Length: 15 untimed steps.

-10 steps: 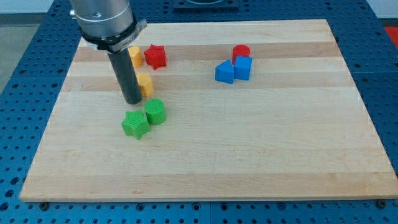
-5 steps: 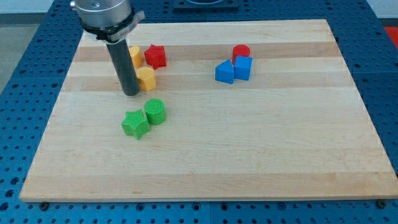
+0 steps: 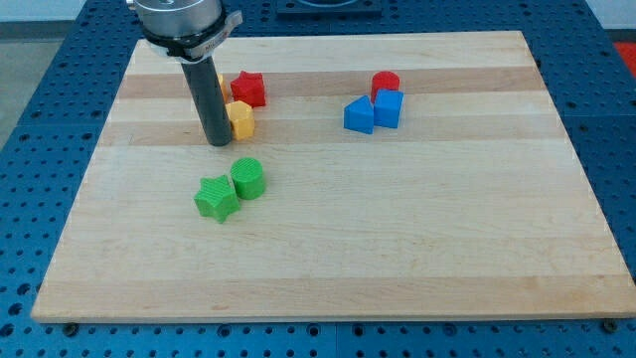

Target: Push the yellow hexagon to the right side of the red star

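My tip [image 3: 217, 142] presses the left side of the yellow hexagon [image 3: 240, 118], which sits just below the red star [image 3: 248, 89] near the desk [image 3: 417, 239] top-left corner. The end effector is a bare rod, grasping nothing. Bare wood stretches rightward toward the blue blocks [image 3: 374, 111].

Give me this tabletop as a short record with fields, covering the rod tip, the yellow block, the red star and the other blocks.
tip: my tip against the yellow hexagon's left side
yellow hexagon: just below the red star, slightly to its left
green pair: green star, green cylinder, below the tip
right cluster: red cylinder, two blue blocks
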Tool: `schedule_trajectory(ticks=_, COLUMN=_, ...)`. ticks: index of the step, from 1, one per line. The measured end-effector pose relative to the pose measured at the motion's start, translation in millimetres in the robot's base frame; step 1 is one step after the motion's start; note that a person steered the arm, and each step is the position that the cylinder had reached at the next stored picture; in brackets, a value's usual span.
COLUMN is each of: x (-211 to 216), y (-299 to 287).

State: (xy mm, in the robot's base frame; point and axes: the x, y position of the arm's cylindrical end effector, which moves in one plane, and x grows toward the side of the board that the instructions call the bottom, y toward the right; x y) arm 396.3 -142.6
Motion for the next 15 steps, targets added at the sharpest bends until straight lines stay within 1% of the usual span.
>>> schedule_trajectory(ticks=1, x=-4, y=1)
schedule_trajectory(ticks=3, x=-7, y=21)
schedule_trajectory(ticks=6, x=-28, y=33)
schedule_trajectory(ticks=11, x=-51, y=73)
schedule_trajectory(ticks=15, x=-59, y=76)
